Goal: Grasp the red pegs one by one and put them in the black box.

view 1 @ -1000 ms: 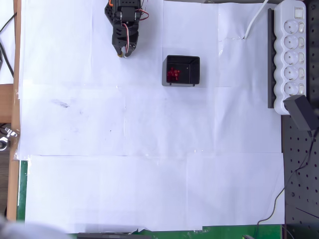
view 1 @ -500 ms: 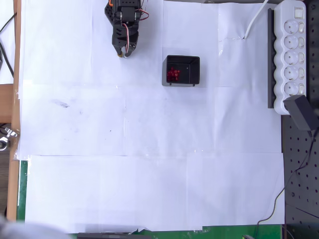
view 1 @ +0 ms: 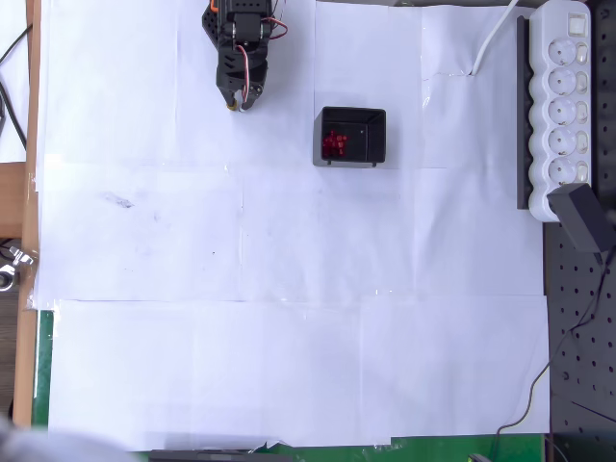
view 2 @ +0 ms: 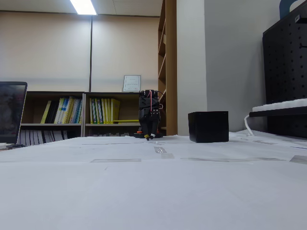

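The black box (view 1: 375, 138) sits on the white paper right of the arm, and in the fixed view the black box (view 2: 208, 126) stands right of the arm too. A cluster of red pegs (view 1: 334, 143) lies inside it against its left wall. My gripper (view 1: 236, 102) hangs at the top of the overhead view, folded back, pointing down toward the paper, shut with nothing between the fingers. In the fixed view my gripper (view 2: 149, 137) rests low at the far end of the table, left of the box.
A white power strip (view 1: 564, 106) lies along the right edge, with a black adapter (view 1: 583, 218) and cables below it. White paper sheets (view 1: 289, 318) cover the table. Wooden table edge at the left (view 1: 29, 192).
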